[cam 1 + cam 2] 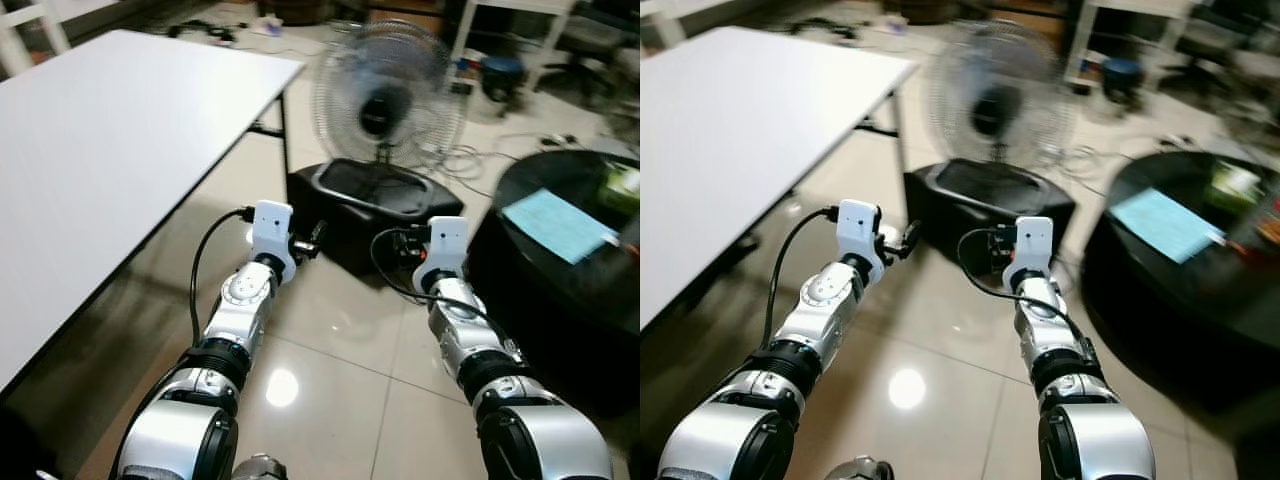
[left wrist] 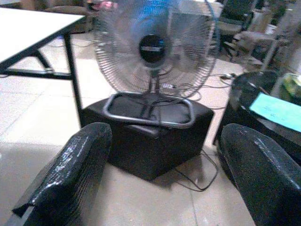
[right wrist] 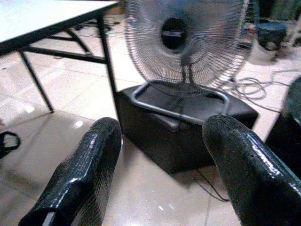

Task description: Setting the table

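Both arms extend forward over the glossy tiled floor (image 1: pixel 330 340). The left gripper (image 2: pixel 160 179) and right gripper (image 3: pixel 162 174) are spread wide and carry nothing. Landmark: the round wire-caged floor fan (image 1: pixel 385 100), standing on a black box (image 1: pixel 370 205) directly ahead of both grippers. The long white rectangular table (image 1: pixel 110 150) lies left of the fan, apart from the left gripper. A round black table (image 1: pixel 560 270) with a light blue sheet (image 1: pixel 558 224) lies right of the fan.
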